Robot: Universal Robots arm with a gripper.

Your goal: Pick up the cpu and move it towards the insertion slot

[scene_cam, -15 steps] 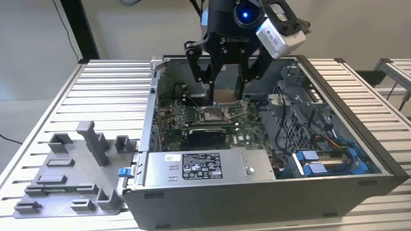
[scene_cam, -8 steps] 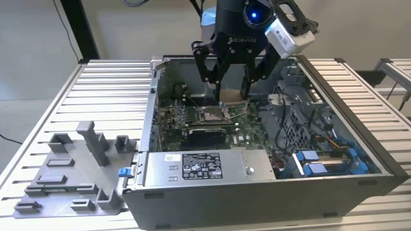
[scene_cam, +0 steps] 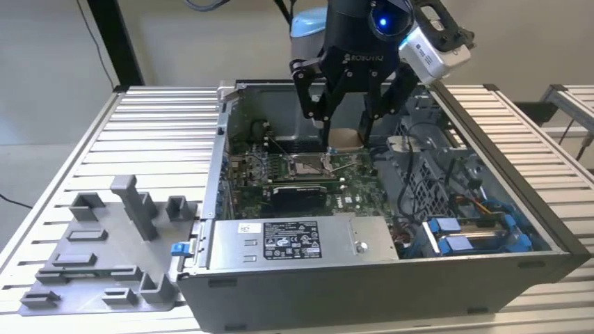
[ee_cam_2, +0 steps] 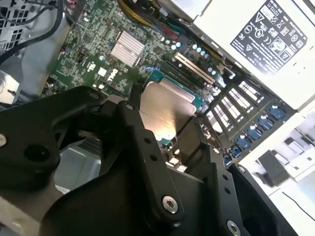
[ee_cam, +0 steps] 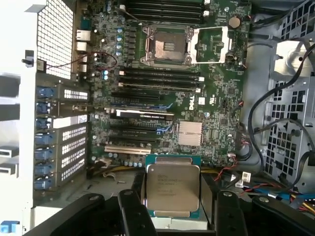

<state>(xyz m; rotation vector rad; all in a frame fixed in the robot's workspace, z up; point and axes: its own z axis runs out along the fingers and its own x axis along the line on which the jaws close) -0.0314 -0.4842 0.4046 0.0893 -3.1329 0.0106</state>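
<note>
In the exterior view my gripper (scene_cam: 346, 142) hangs inside the open computer case, shut on the cpu (scene_cam: 346, 137), whose tan side faces the camera. The chip hangs clear of the board, a little above and to the exterior view's right of the insertion slot (scene_cam: 311, 165). The first wrist view has the cpu (ee_cam: 172, 189) with its pale silver face up between my two black fingers (ee_cam: 132, 209), and the insertion slot (ee_cam: 166, 46) lies farther along the green board with its metal frame swung open. In the second wrist view the cpu (ee_cam_2: 166, 109) sits between the same fingers (ee_cam_2: 142, 142).
The case walls (scene_cam: 222, 160) enclose the work area. A power supply (scene_cam: 297, 240) sits at the case front and a drive bay with blue parts and cables (scene_cam: 474, 233) at the exterior view's right. A grey tray with blocks (scene_cam: 102, 257) lies outside on the slatted table.
</note>
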